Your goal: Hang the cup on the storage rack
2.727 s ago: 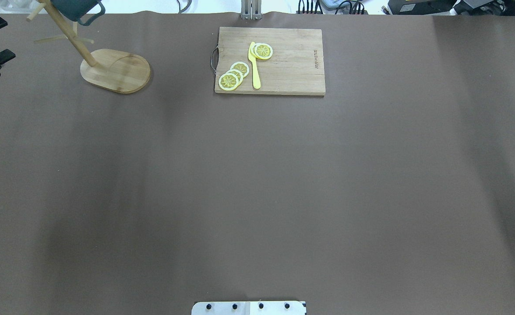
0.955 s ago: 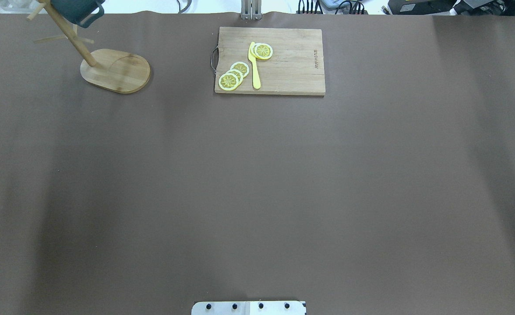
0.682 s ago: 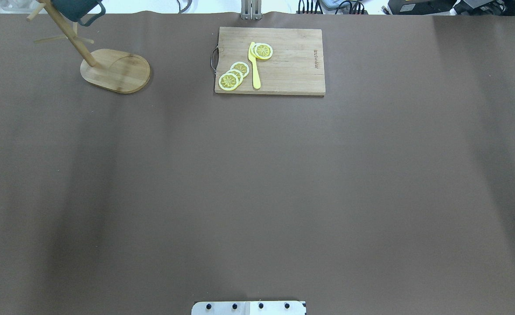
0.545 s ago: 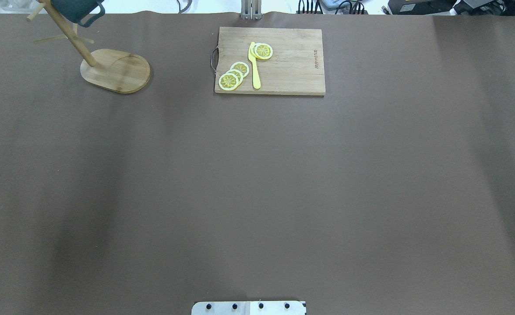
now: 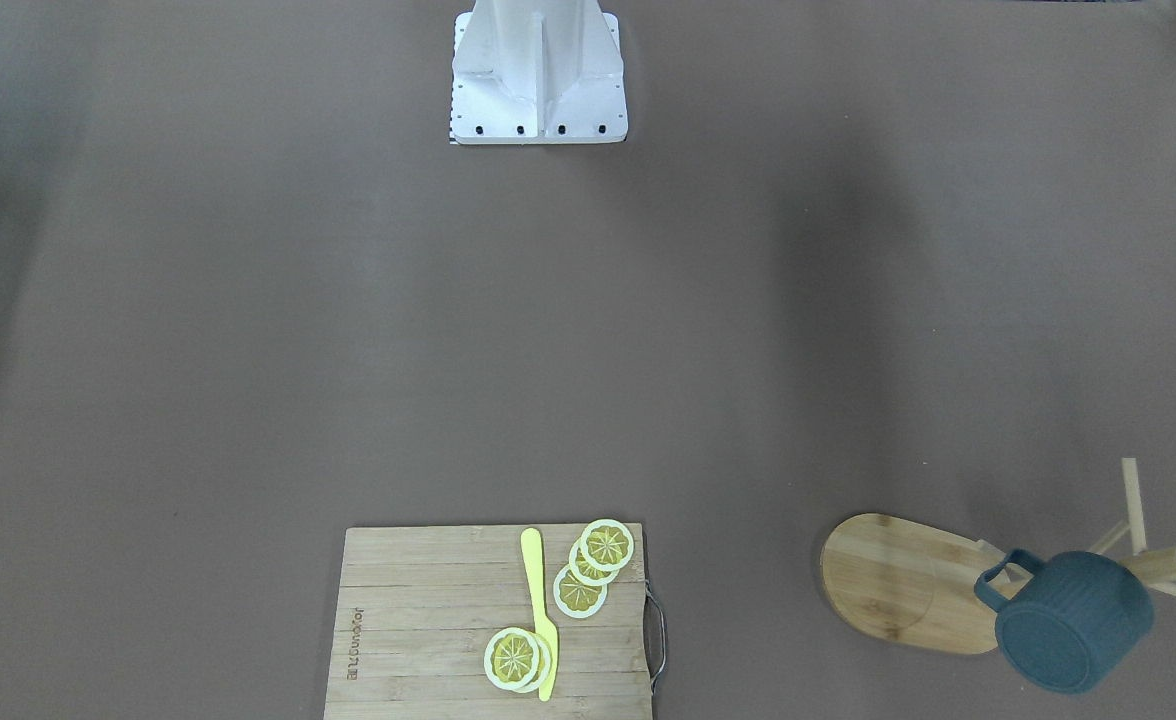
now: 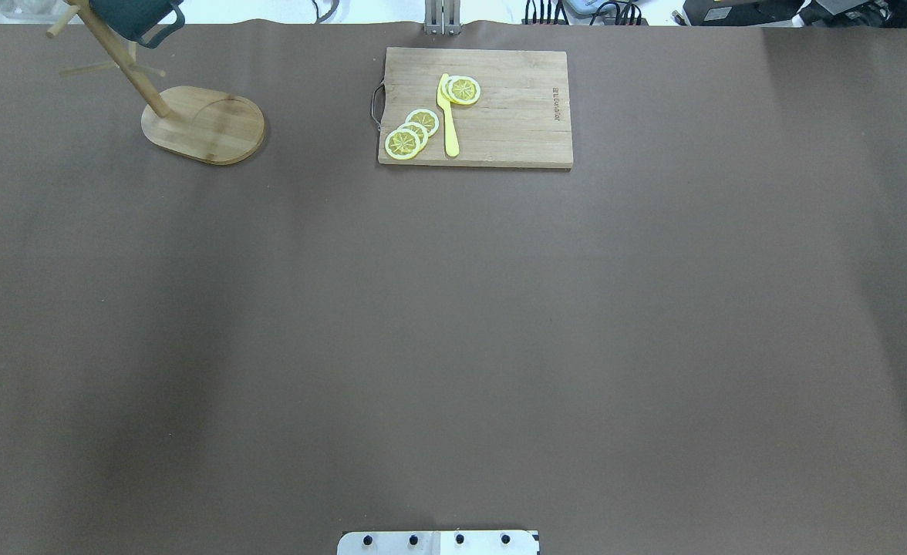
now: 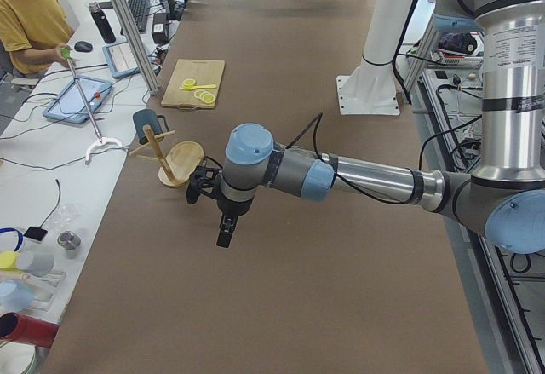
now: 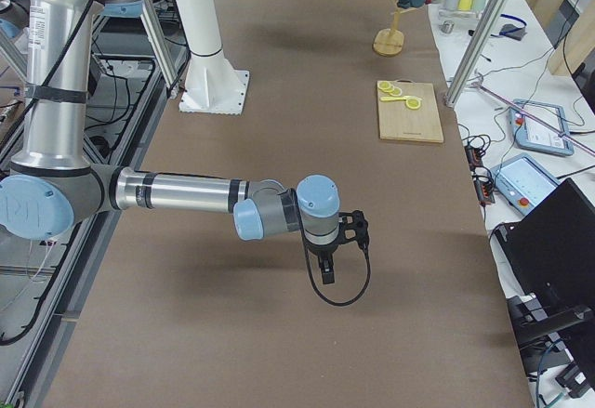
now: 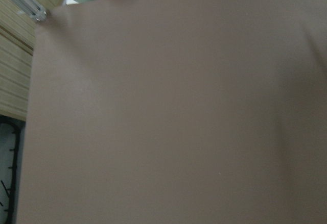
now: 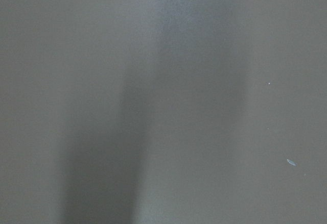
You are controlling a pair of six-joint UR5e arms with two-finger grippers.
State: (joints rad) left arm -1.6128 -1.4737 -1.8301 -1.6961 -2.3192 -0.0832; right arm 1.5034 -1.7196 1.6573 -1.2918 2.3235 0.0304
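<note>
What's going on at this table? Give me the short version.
The job looks done. The cup hangs on the wooden rack at a far corner of the table, with nothing gripping it. The left hand and right hand both hover over bare table, clear of the rack; whether they are open or shut cannot be told from these side views. A cutting board with lemon slices and a yellow knife sits untouched.

Left gripper (image 7: pixel 221 216), right gripper (image 8: pixel 325 272) — each pointing down, held out well above the table
</note>
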